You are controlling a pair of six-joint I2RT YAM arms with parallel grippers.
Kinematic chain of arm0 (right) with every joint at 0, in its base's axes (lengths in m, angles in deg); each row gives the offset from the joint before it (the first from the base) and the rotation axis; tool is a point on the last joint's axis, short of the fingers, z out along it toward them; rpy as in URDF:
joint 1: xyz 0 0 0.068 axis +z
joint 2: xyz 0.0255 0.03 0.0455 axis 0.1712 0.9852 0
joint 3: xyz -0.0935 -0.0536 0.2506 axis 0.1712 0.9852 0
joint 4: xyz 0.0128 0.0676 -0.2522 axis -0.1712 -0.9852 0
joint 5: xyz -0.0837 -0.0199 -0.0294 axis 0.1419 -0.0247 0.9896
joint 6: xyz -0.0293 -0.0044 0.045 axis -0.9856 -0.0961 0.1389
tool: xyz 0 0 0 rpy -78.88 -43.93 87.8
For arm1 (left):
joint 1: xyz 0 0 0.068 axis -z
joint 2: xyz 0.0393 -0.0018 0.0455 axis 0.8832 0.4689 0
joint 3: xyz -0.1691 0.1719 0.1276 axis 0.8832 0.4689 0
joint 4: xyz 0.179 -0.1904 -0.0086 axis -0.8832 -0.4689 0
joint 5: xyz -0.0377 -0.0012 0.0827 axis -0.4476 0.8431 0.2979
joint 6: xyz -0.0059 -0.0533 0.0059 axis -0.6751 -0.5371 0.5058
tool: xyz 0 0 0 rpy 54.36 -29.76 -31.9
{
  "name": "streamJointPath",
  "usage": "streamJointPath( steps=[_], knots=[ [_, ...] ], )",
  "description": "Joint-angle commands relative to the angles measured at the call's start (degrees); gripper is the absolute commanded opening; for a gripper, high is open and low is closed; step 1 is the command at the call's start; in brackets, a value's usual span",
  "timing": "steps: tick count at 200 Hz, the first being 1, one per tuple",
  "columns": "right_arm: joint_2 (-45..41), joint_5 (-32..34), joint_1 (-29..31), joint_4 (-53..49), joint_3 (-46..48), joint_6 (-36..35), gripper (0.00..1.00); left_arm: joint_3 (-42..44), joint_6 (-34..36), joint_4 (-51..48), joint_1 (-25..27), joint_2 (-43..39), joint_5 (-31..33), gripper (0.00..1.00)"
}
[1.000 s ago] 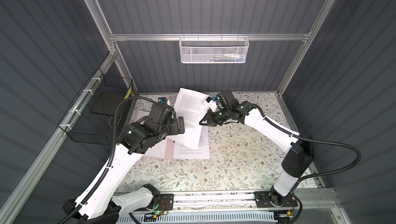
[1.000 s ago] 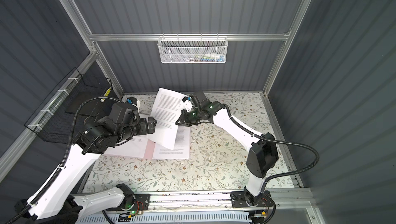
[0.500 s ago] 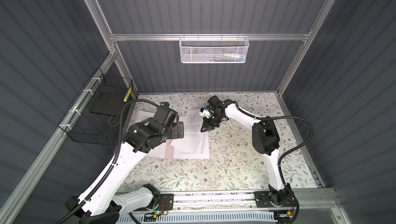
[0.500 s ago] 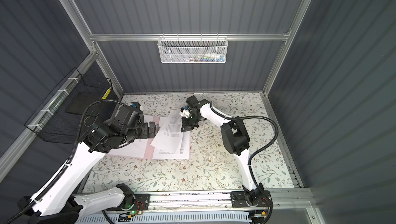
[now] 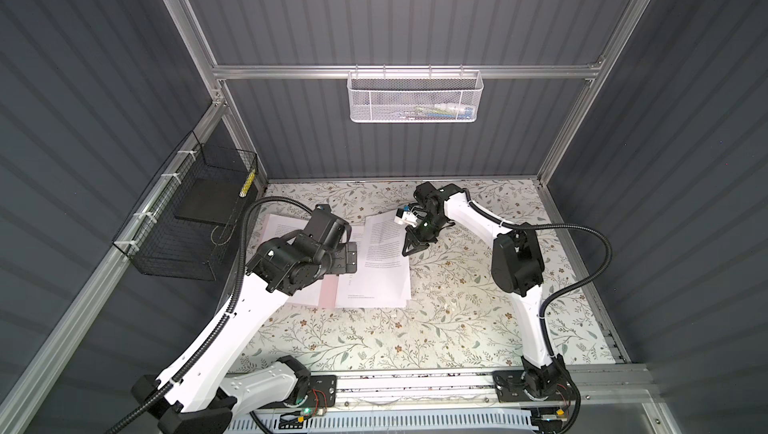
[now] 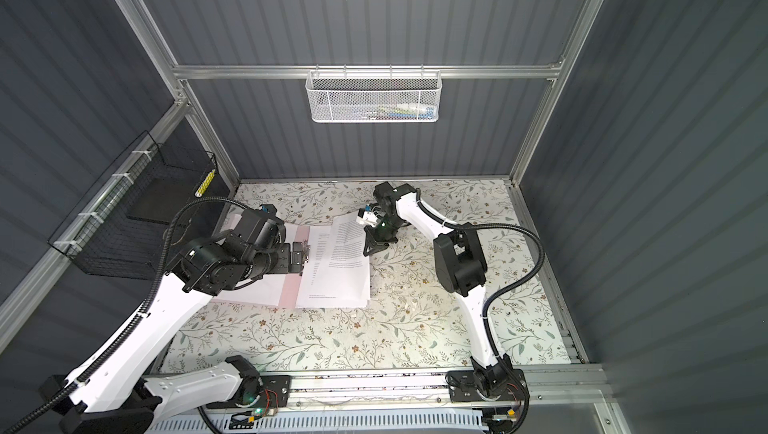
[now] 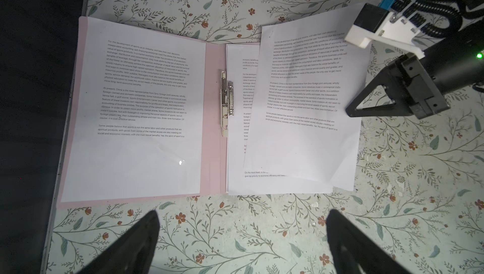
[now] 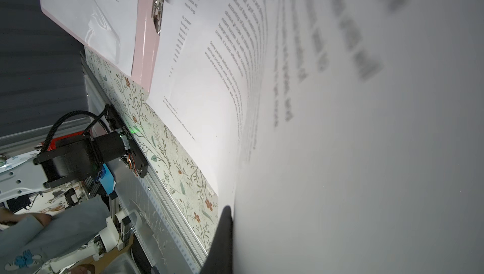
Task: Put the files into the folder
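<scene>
The right gripper [image 7: 349,111] is clenched on the outer edge of the top sheet [image 7: 301,141], which lies skewed over the other files [image 7: 237,154] on the right half of the open folder [image 7: 212,118]; the left gripper [image 7: 242,212] hangs above, spread wide and empty. The sheet wants squaring with those beneath — inner edge slid toward the clip [image 7: 226,99] — before release.

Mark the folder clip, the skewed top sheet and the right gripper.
folder clip [image 7: 227,97], left wrist view, metal lever
skewed top sheet [image 7: 306,97], left wrist view, mid-page text
right gripper [image 7: 350,111], left wrist view, tips of shut fingers
</scene>
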Motion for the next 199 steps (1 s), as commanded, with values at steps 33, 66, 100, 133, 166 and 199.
streamJointPath(
  steps=[33,66,100,133,166,199],
  knots=[
    [6.44,-2.12,2.43,-6.36,-9.38,-3.63,0.07,1.9,-1.31,0.43,-0.98,0.75,-0.49,1.0],
    [10.25,-2.22,3.61,-9.98,-14.54,-5.32,0.08,1.78,-0.8,1.45,-2.03,2.04,-1.74,1.0],
    [10.55,-3.01,4.45,-10.33,-14.6,-6.4,0.08,2.18,-0.42,2.43,-3.06,2.83,-3.45,1.0],
    [10.49,-2.13,4.22,-11.8,-14.27,-8.87,0.09,3.19,-0.36,3.37,-3.81,2.9,-4.87,1.0],
    [7.91,-1.65,2.82,-10.4,-10.17,-11.19,0.1,3.79,-0.49,3.61,-4.16,3.07,-6.01,1.0],
    [6.45,-1.77,2.11,-11.04,-7.56,-13.16,0.11,4.4,-0.43,3.71,-4.43,3.32,-6.75,1.0]
  ],
)
